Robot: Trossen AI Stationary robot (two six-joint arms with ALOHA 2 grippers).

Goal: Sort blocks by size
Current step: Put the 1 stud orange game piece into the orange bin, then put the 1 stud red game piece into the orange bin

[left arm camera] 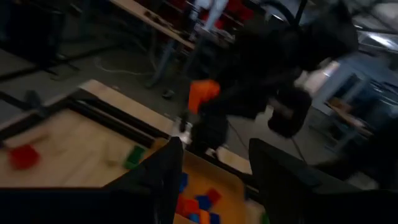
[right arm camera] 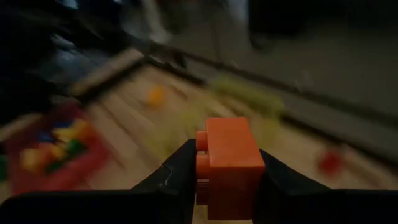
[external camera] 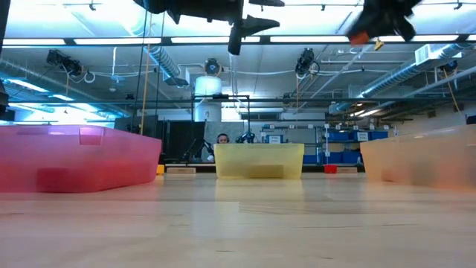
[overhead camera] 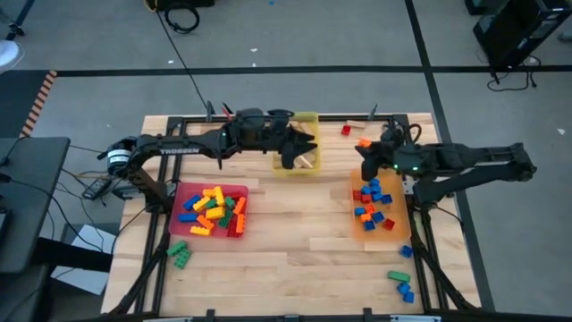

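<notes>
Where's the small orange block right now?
The orange block is clamped in the right gripper, held in the air just beyond the far end of the orange tray on the table's right side in the high view.

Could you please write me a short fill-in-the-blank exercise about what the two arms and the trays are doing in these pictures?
1. The right gripper is shut on a small ____ block.
2. The left gripper hangs over the ____ tray at the table's far edge.
3. The red tray lies on the robot's ____ side.
4. The left gripper's fingers hold ____.

Missing words: orange; yellow; left; nothing
</notes>
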